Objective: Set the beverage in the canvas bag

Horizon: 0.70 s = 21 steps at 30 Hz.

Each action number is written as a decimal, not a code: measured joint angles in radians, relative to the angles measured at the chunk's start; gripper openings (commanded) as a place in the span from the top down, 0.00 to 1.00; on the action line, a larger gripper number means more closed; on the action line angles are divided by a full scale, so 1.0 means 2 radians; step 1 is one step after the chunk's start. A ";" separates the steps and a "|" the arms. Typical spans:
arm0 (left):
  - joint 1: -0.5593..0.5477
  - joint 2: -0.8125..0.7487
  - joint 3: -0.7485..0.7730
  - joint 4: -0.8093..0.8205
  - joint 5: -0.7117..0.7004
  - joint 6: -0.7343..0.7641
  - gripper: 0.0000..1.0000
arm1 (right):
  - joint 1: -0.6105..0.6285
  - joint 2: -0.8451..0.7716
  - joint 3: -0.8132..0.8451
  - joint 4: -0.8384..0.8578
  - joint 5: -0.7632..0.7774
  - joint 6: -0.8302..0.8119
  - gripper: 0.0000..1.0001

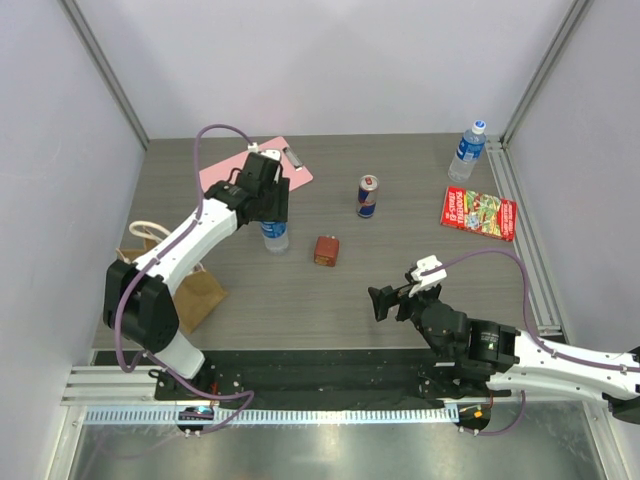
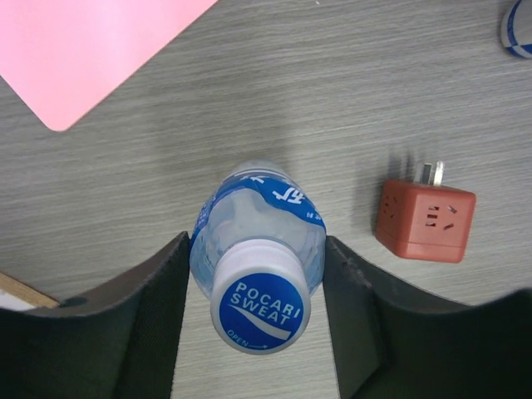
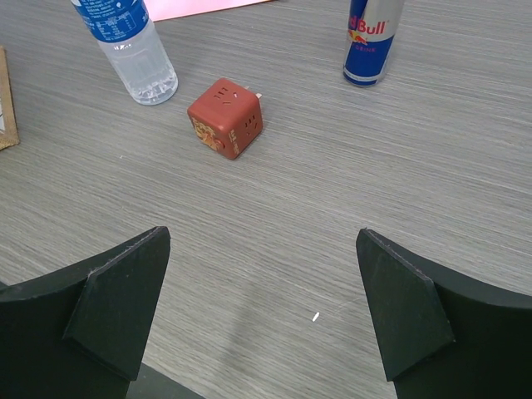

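The beverage, a clear Pocari Sweat bottle with a blue label and a white-and-blue cap, stands upright on the grey table. My left gripper comes down over it. In the left wrist view both black fingers stand at either side of the bottle's shoulders, and the gripper is closing on it. The canvas bag, tan-brown with cream loop handles, sits at the left front by the left arm's base. My right gripper hovers well above bare table at the right front, its jaws wide open and empty.
A Red Bull can stands at mid-table. A small reddish-brown plug cube lies just right of the bottle. A pink clipboard lies behind the left gripper. A second water bottle and a red packet are at the back right.
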 measured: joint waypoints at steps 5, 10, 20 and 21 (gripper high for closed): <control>-0.003 0.000 -0.001 0.000 -0.009 -0.005 0.55 | 0.000 -0.002 0.000 0.000 0.003 0.000 0.00; -0.004 0.002 -0.001 0.000 -0.015 -0.010 0.70 | 0.000 -0.004 0.000 0.000 0.006 0.000 0.00; -0.004 0.002 0.007 -0.018 -0.024 -0.019 1.00 | 0.000 0.000 -0.002 0.000 0.010 0.000 0.00; -0.004 0.002 0.009 -0.024 -0.027 -0.023 1.00 | 0.000 0.000 -0.003 0.000 0.011 0.000 0.00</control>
